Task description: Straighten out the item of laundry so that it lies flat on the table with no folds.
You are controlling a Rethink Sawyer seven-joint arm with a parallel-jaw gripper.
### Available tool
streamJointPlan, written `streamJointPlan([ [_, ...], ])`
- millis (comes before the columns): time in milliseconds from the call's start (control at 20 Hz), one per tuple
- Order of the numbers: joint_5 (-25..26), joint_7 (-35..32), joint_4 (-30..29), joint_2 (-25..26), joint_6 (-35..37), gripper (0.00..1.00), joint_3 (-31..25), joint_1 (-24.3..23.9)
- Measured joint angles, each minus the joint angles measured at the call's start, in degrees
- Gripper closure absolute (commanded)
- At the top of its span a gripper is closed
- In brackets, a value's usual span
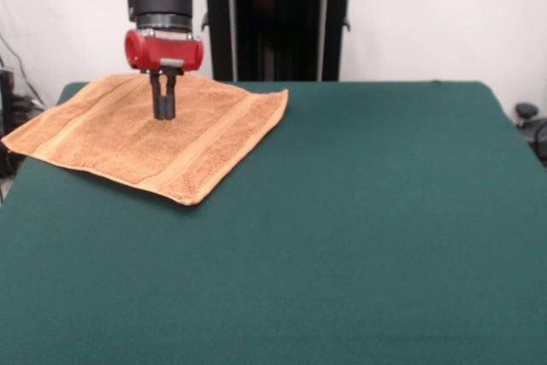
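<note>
The light orange-tan towel [154, 137] lies spread out at the far left of the dark green table [359, 228], turned like a diamond, with its woven stripe bands showing. Its left corner reaches over the table's left edge. It looks flat, with only faint ripples. My gripper [163, 114] comes down from the red and black arm over the towel's far middle part. Its two black fingers are pressed together, with their tips at the towel's surface. I cannot tell whether they pinch any cloth.
The robot's black pedestal [273, 27] stands behind the table's far edge. Dark gear [530, 126] sits off the table's right side and more [10, 100] off its left side.
</note>
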State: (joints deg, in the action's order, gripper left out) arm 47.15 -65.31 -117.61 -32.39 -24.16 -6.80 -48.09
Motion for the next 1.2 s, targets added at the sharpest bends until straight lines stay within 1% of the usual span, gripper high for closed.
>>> streamJointPlan([
  [200,0.0,0.0,0.2,0.6,-0.2,1.00,0.0,-0.1],
  [400,0.3,0.0,0.8,3.1,-0.2,1.00,0.0,-0.1],
  [600,1.9,0.0,1.9,6.8,-0.2,1.00,0.0,-0.1],
  [850,2.4,0.0,2.6,9.7,-0.2,1.00,0.0,0.4],
  [1200,4.0,0.0,3.3,9.9,-0.6,1.00,0.0,0.7],
])
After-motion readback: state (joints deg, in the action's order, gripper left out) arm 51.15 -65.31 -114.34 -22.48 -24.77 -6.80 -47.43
